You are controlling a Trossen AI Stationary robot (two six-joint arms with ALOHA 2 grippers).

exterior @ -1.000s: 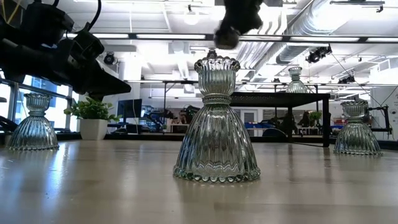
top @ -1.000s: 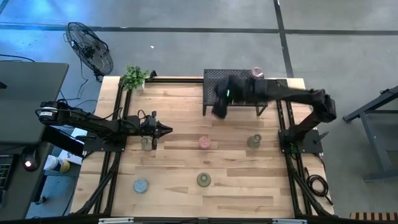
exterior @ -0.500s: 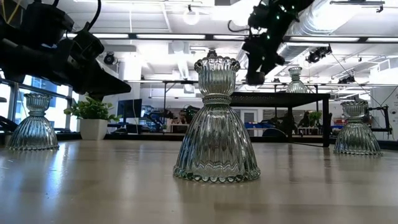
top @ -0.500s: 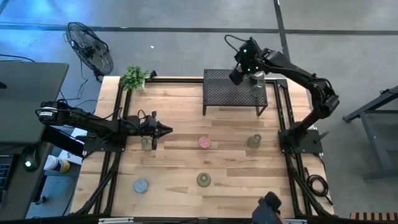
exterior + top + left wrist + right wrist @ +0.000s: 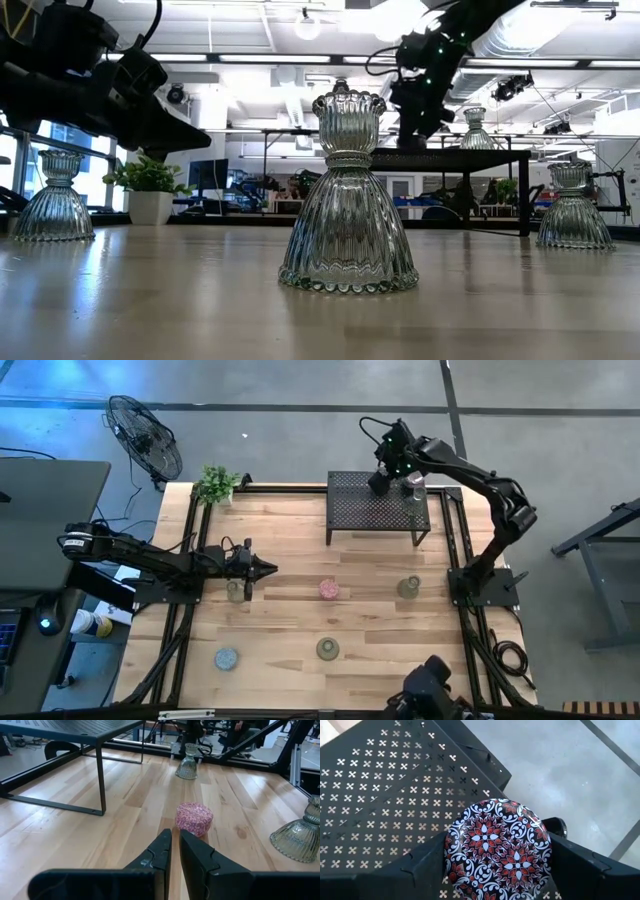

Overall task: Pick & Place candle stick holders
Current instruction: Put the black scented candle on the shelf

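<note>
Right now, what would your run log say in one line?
right gripper: open, over black rack, facing patterned-top holder | left gripper: shut, waiting over table

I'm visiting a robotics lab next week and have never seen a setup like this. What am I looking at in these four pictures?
It is a robot with two dark arms working at a wooden table. One picture looks straight down, one sits at table level, and two come from cameras on the arms' wrists. On the table stand five small candle stick holders, such as the pink one, plus a black mesh rack and a potted plant. The left gripper hangs shut and empty over the table's left side. The right gripper is over the rack's back right corner, its fingers open on either side of a holder with a patterned top. I cannot tell whether they touch it.
</note>
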